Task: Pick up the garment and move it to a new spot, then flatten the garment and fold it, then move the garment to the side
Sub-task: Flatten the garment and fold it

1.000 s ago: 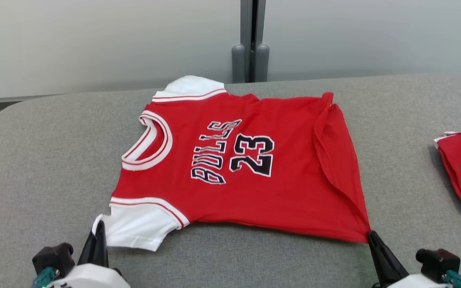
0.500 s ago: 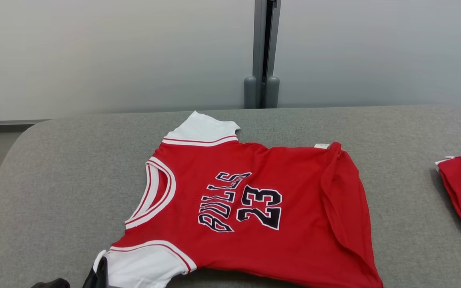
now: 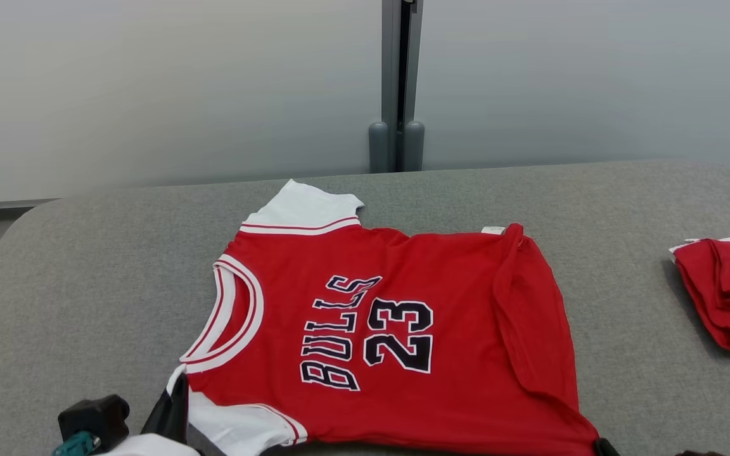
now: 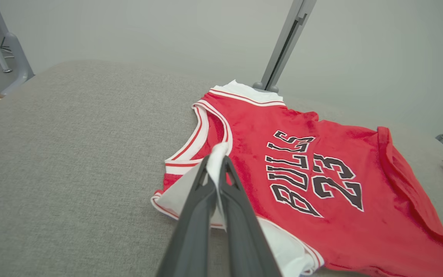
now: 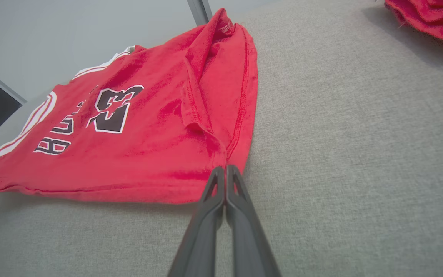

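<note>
Count: 2 grippers, 1 spread jersey, 1 other red bundle, 1 table, 1 post.

Near edge: left gripper (image 4: 217, 163) is pinched tight on the white edge of the jersey's (image 3: 441, 297) near sleeve (image 4: 283, 246). That cloth is pulled up between the dark fingers, and the sleeve is partly lifted off the table (image 3: 86, 285). Right gripper (image 5: 226, 169) is clamped, fingers together, on the near hem corner (image 5: 229, 156), low to the surface. So the jersey lies just beyond both grippers, held at its two near corners, neck to the robot's left and hem to the right.

Jersey: red knit, white sleeves and collar (image 3: 232, 316) with red stripe trim, black "BULLS 23" lettering outlined in white. Mostly flat. The hem end is doubled back in a loose diagonal flap, with a small white tag (image 3: 493, 230) at its far corner. Far sleeve (image 3: 305, 206) lies flat.

Table: grey woven fabric cover, rounded corners.

Right, well apart: red bundle (image 3: 729, 291), folded and rumpled, with a white edge showing.

Behind: pale smooth wall (image 3: 149, 95) and a grey metal post (image 3: 397, 82) with two rounded caps at its base.
</note>
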Robot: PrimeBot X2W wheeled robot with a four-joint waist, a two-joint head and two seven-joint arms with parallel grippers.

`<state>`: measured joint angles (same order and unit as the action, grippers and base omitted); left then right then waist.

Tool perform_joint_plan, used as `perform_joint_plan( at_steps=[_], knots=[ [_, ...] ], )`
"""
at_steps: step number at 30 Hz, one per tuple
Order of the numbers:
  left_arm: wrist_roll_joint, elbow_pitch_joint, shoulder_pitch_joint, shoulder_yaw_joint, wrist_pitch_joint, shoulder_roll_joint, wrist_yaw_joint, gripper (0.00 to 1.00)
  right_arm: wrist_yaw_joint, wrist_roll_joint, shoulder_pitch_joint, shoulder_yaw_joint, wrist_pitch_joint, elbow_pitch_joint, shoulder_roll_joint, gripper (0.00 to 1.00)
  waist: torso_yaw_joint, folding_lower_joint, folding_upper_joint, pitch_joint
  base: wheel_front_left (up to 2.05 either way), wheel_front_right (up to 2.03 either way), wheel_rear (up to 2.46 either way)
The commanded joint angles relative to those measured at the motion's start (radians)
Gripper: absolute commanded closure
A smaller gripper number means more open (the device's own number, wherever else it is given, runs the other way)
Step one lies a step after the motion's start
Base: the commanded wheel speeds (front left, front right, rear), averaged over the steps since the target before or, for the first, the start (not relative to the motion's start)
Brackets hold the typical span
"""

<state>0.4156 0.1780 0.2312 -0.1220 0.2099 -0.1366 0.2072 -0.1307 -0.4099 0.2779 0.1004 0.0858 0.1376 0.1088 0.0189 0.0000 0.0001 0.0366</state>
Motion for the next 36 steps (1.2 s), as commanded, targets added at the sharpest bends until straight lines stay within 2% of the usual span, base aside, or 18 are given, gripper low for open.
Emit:
perform_joint_plan(
  at_steps=[1,7,12,19,25,26,27,28,29,30,36],
  knots=[
    [0.002,-0.019,-0.032,0.002,-0.005,-0.006,-0.011,1.0,0.0,-0.002,-0.023,-0.006,0.004,0.0,0.01,1.0,-0.008,0.0,-0.0001,-0.006,0.0,0.0,0.0],
    [0.029,-0.161,-0.194,0.0,-0.026,-0.002,-0.056,1.0,0.0,-0.012,-0.126,0.005,0.011,0.044,0.033,1.0,-0.04,0.0,-0.0001,-0.042,0.0,0.0,0.0],
    [0.046,-0.284,-0.327,0.01,-0.051,0.006,-0.071,1.0,0.0,-0.033,-0.244,0.03,-0.021,0.092,0.047,1.0,-0.058,0.0,-0.0001,-0.106,0.0,0.0,0.0],
    [0.058,-0.47,-0.482,0.012,-0.092,0.014,-0.099,1.0,0.0,-0.074,-0.385,0.082,-0.065,0.186,0.075,1.0,-0.056,0.0,-0.0001,-0.16,0.0,0.0,0.0],
    [0.063,-0.604,-0.574,0.017,-0.17,0.021,-0.128,1.0,0.0,-0.119,-0.464,0.122,-0.121,0.261,0.098,1.0,-0.044,0.0,-0.0001,-0.185,0.0,0.0,0.0],
    [0.066,-0.627,-0.585,0.016,-0.186,0.025,-0.135,1.0,0.0,-0.126,-0.471,0.129,-0.133,0.272,0.1,0.75,-0.043,0.0,-0.0001,-0.189,0.0,0.0,0.0],
    [0.066,-0.627,-0.585,0.016,-0.186,0.025,-0.135,1.0,0.0,-0.126,-0.471,0.129,-0.133,0.272,0.1,0.75,-0.043,0.0,-0.0001,-0.189,0.0,0.0,0.0],
    [0.065,-0.649,-0.597,0.014,-0.202,0.026,-0.138,0.87,0.0,-0.129,-0.48,0.139,-0.144,0.28,0.103,0.52,-0.041,0.0,-0.0001,-0.193,0.0,0.0,0.0],
    [0.064,-0.668,-0.607,0.015,-0.223,0.028,-0.144,0.27,0.0,-0.133,-0.488,0.151,-0.159,0.285,0.106,0.0,-0.041,0.0,-0.0001,-0.195,0.0,0.0,0.0],
    [0.067,-0.688,-0.614,0.014,-0.236,0.03,-0.148,0.0,0.0,-0.137,-0.494,0.16,-0.175,0.288,0.11,0.0,-0.04,0.0,-0.0001,-0.197,0.0,0.0,0.0],
    [0.048,-0.761,-0.618,0.0,-0.344,0.034,-0.162,0.0,0.0,-0.106,-0.508,0.198,-0.296,0.268,0.139,0.0,-0.046,0.0,-0.0001,-0.199,0.0,0.0,0.0]
  ],
)
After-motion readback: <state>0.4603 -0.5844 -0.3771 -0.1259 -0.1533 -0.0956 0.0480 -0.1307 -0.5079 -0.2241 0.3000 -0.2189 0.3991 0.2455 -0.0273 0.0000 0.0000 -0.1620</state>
